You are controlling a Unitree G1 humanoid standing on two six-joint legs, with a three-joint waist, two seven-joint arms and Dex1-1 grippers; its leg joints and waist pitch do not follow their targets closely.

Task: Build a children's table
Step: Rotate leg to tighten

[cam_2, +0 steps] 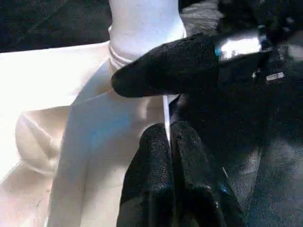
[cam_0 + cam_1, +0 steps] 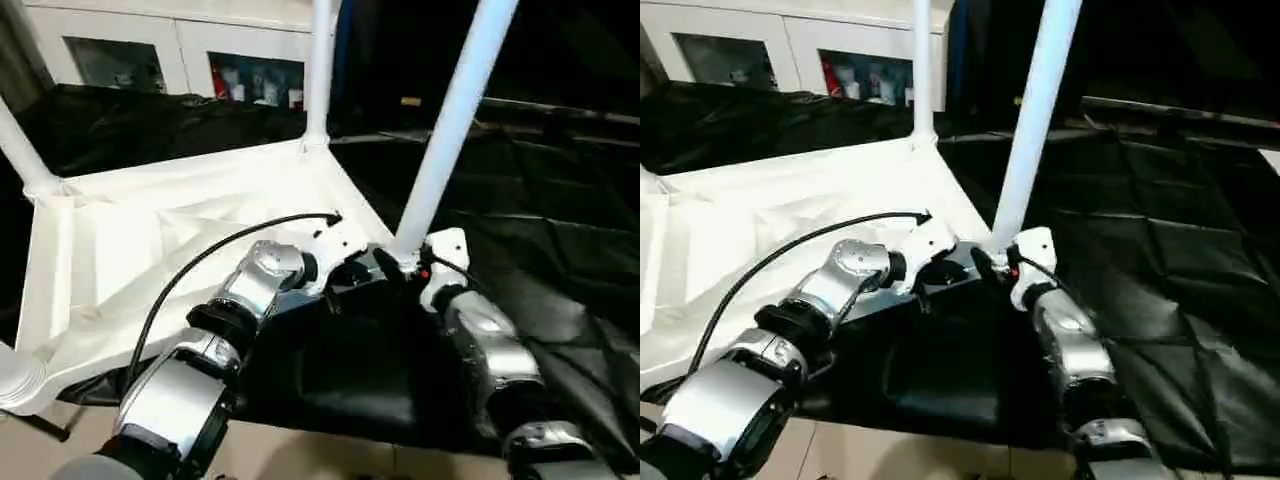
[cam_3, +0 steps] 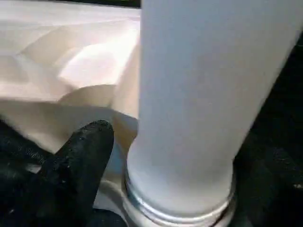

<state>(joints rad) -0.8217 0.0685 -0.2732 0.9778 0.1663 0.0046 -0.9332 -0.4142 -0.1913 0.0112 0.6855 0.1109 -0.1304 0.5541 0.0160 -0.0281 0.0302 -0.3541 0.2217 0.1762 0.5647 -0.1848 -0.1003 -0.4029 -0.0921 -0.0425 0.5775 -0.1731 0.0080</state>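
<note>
Tabletop (image 2: 150, 250) lay upside down at your 10 o'clock, legs upright. Your left gripper (image 1: 168, 137) pinched its edge rib beside the near leg (image 2: 445, 140); your right gripper's (image 2: 395, 268) fingers stood apart around that leg's base.

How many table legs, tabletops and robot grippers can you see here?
Upright legs: 3
Tabletop: 1
Grippers: 2, left gripper and right gripper
Total: 6
A cut-off ribbed white piece at the near left corner is uncounted.
</note>
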